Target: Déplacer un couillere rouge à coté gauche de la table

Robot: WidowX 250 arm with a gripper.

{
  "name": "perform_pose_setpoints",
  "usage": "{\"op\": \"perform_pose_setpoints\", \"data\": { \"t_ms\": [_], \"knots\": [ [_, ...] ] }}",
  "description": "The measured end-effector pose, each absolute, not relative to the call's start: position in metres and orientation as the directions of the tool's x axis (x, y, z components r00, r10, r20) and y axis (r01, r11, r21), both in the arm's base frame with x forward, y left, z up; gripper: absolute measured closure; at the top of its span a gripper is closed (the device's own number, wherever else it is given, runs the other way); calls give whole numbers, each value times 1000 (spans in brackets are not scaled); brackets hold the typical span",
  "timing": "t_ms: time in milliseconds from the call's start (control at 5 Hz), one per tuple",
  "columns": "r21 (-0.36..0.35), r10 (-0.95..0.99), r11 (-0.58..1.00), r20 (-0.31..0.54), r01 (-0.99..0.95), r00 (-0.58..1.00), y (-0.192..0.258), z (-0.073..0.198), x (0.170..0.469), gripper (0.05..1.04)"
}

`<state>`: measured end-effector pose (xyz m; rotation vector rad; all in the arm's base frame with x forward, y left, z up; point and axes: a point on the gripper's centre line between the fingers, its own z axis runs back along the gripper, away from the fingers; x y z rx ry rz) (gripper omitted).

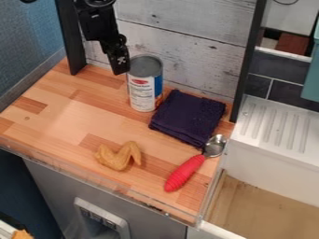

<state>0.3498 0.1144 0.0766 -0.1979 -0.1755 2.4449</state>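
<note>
The black gripper (118,59) hangs at the upper left of the camera view, above the back of the wooden table (62,109), just left of a can's top. A spoon with a red handle (185,173) lies at the table's front right. Its metal bowl (215,145) points to the back right, close to the table's right edge, and the handle's end points toward the front edge. The gripper is well behind and to the left of the spoon, not touching it.
A can (144,84) stands upright near the back wall. A folded dark cloth (188,116) lies right of it, just behind the spoon. A tan wing-shaped toy food (119,156) lies left of the spoon. A clear rim (87,172) lines the front edge; a white sink (274,161) adjoins at right.
</note>
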Motion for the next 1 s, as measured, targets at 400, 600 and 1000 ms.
{"op": "perform_pose_setpoints", "data": {
  "t_ms": [400,600,1000],
  "knots": [
    [-107,592,-805,-75,-583,-803,96,52,338,83],
    [-110,559,-829,-117,-549,-821,84,61,330,83],
    [-91,461,-887,-125,-453,-878,35,47,316,83]
  ]
}}
